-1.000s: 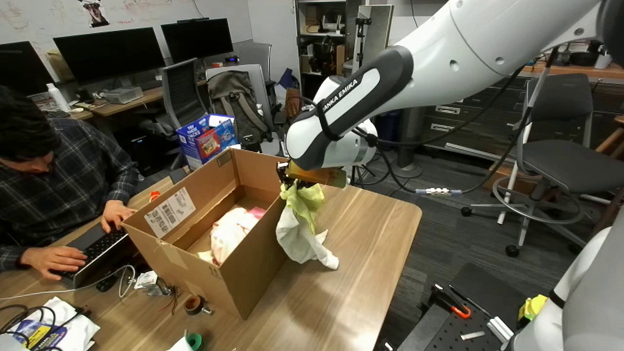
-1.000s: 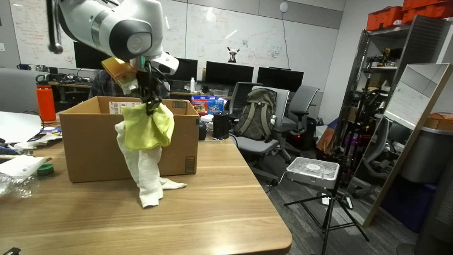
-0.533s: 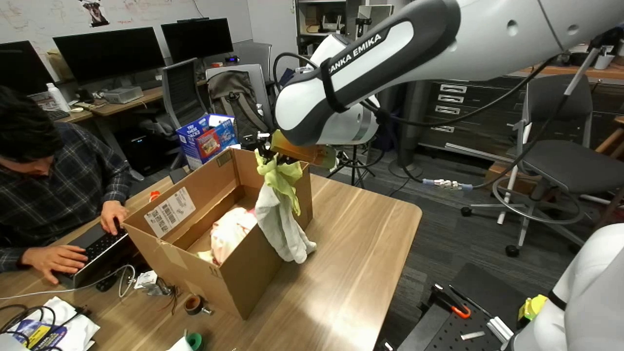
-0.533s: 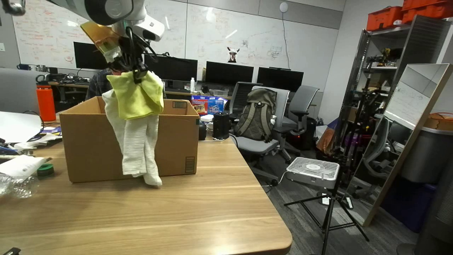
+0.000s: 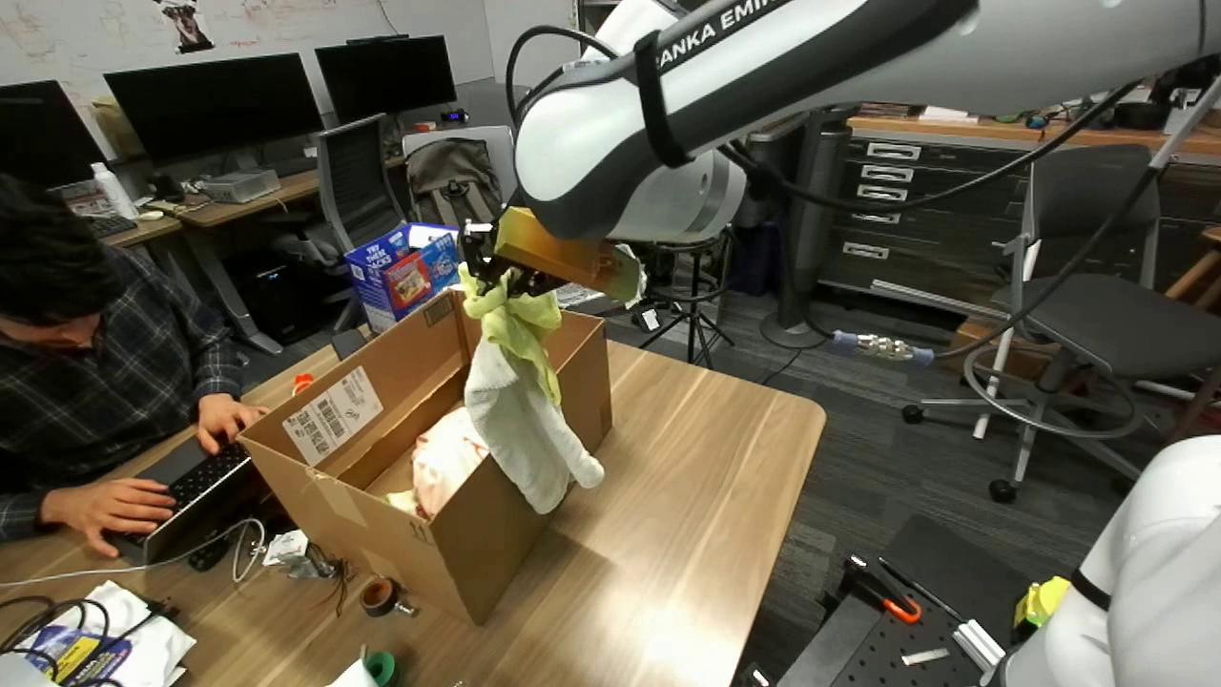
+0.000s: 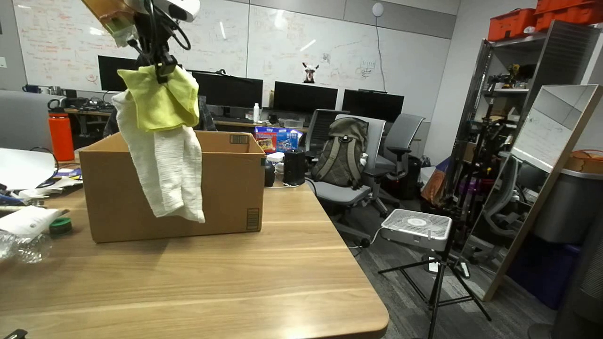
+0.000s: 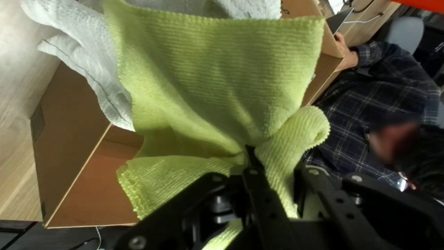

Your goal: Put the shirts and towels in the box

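My gripper [image 7: 272, 166] is shut on a yellow-green towel [image 7: 215, 76]. A white towel [image 5: 520, 420] hangs beneath it; whether the fingers pinch the white one directly is hidden. In both exterior views, the gripper [image 6: 162, 70] and yellow-green towel [image 6: 165, 106] are above the rim of the open cardboard box [image 5: 486, 558]. The white towel [image 6: 165, 174] hangs down over the outside of the box's near wall [image 6: 235, 188], its lower end off the table. A pale pink cloth [image 5: 448, 463] lies inside the box. Part of the box [image 7: 69, 132] shows below the towels in the wrist view.
The box stands on a wooden table [image 5: 687, 477]. A person [image 5: 124, 363] sits behind it, hands on a laptop [image 5: 191, 487]. Tape rolls [image 5: 380, 596], cables and papers lie at the box's end. A blue carton [image 5: 405, 267] and an orange bottle [image 6: 61, 136] stand nearby.
My gripper has risen and moved toward the box, carrying both towels. The white towel's end has lifted off the table. The box and the cloth inside have not moved.
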{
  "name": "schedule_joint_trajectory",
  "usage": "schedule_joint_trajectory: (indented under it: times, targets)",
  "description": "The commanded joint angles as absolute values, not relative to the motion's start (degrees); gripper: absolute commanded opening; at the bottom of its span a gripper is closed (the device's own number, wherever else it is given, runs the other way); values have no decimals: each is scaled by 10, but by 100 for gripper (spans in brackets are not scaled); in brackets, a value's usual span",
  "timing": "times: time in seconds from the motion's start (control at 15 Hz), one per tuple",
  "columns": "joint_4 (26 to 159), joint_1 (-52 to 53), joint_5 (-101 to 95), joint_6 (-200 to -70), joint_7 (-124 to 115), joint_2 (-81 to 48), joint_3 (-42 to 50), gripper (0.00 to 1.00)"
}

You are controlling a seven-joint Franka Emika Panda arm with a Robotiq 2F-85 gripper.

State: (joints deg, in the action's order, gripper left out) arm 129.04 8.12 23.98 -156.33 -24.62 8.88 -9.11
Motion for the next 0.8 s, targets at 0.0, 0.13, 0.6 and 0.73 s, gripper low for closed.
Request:
schedule_joint_trajectory:
  times: [0.0, 0.13, 0.6, 0.73]
  targets:
    - [1262, 87, 233, -1506, -281, 113, -101, 10]
    - [1253, 93, 234, -1479, -289, 123, -110, 10]
    - [1201, 116, 219, -1359, -354, 139, -158, 10]
    - [1178, 123, 212, -1326, -378, 136, -173, 10]
